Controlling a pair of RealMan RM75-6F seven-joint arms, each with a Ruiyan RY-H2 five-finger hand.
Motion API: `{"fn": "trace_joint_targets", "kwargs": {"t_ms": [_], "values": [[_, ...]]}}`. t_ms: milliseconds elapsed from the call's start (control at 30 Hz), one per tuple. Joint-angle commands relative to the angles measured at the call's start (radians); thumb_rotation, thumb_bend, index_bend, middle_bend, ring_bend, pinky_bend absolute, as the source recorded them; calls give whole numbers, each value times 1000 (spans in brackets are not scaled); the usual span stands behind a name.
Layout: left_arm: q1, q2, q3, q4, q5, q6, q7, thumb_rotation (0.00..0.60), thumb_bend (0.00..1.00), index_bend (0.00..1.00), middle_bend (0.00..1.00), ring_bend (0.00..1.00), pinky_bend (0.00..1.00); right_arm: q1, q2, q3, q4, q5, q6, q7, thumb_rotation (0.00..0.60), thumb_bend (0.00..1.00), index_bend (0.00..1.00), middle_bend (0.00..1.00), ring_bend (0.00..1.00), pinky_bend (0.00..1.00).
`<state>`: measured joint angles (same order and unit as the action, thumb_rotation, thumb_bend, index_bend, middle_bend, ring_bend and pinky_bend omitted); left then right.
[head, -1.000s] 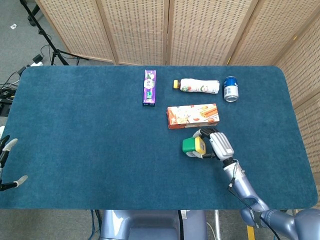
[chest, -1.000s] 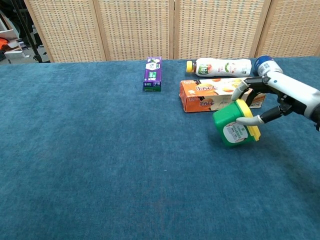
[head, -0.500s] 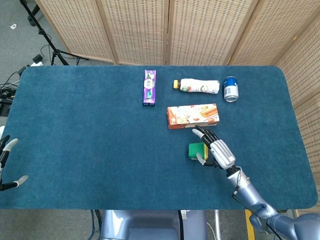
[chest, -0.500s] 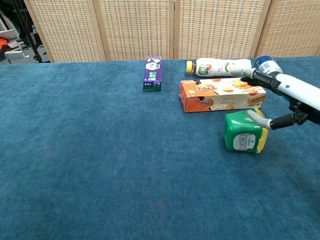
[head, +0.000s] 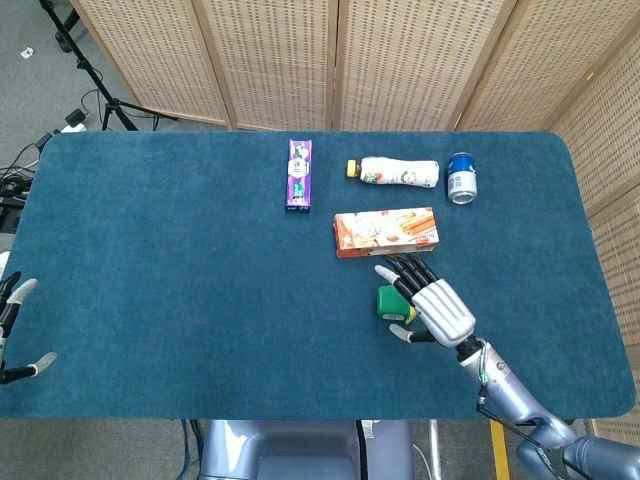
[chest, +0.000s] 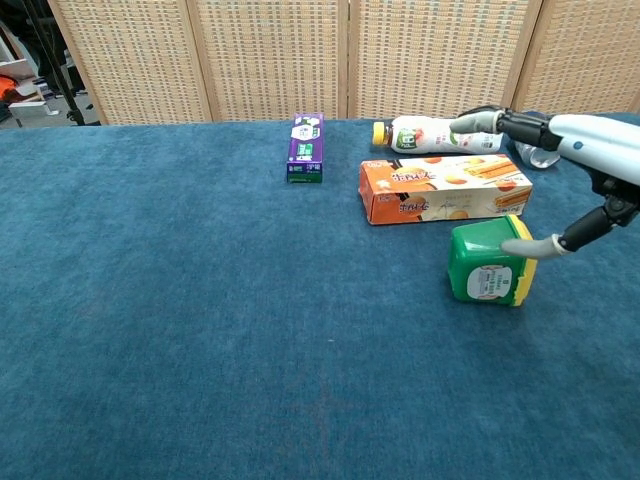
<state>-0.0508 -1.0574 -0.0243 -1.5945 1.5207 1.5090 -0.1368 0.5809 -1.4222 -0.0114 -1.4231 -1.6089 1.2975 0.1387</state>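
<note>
The green box (head: 389, 301) with the yellow lid, which was gripped and tilted by the right hand (head: 432, 309) a second ago, has been set down on the blue desk (head: 180, 280) just in front of the orange carton (head: 386, 231), and it is now released. The fingers (head: 404, 270) are spread wide above the box and nothing is held, though in the chest view the thumb seems to touch its top edge; so the placing can be judged as done. Of the left hand (head: 14, 330) only spread fingertips are seen at the desk edge, holding nothing.
</note>
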Motion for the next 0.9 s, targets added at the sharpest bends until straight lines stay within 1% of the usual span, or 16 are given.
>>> {"fn": "trace_joint_targets", "kwargs": {"t_ms": [33,133,167,200,267,300,433,567,700,800,867,900], "values": [[1,3,-1,1,0,2,-8,600,0,0,0,0,0,40,110,56,-303,271,-213,-492,600,101,0,0,0,0],[1,6,-2,3,-2,1,-17,600,0,0,0,0,0,51,98,74,-371,382,-225,-649,600,93,0,0,0,0],[0,7,-2,3,-2,0,-19,600,0,0,0,0,0,54,95,77,-379,398,-224,-671,600,93,0,0,0,0],[-1,8,-2,4,-3,-2,-23,600,0,0,0,0,0,62,84,85,-402,448,-222,-737,600,95,0,0,0,0],[-2,10,-2,6,-3,-4,-27,600,0,0,0,0,0,70,73,93,-426,501,-219,-792,600,102,6,0,0,0],[-2,12,-2,6,-3,-5,-33,600,0,0,0,0,0,80,62,101,-449,557,-213,-846,600,104,10,0,0,0],[-1,17,-4,8,-6,-4,-50,600,0,0,0,0,0,119,26,120,-483,696,-180,-999,600,105,40,0,0,0],[1,20,-4,9,-4,-1,-59,600,0,0,0,0,0,162,-15,141,-474,805,-159,-1091,600,116,93,33,0,0],[1,21,-3,9,-4,-1,-63,600,0,0,0,0,0,196,-53,161,-442,873,-146,-1137,600,135,129,61,0,0],[1,21,-4,8,-5,-1,-62,600,0,0,0,0,0,221,-86,175,-395,915,-133,-1153,600,151,167,112,0,0],[1,21,-4,8,-7,-2,-62,600,0,0,0,0,0,232,-96,179,-371,932,-131,-1156,600,165,206,167,0,0],[-1,22,-6,9,-11,-5,-63,600,0,0,0,0,0,238,-104,179,-342,933,-127,-1157,600,174,224,188,0,0]]}}
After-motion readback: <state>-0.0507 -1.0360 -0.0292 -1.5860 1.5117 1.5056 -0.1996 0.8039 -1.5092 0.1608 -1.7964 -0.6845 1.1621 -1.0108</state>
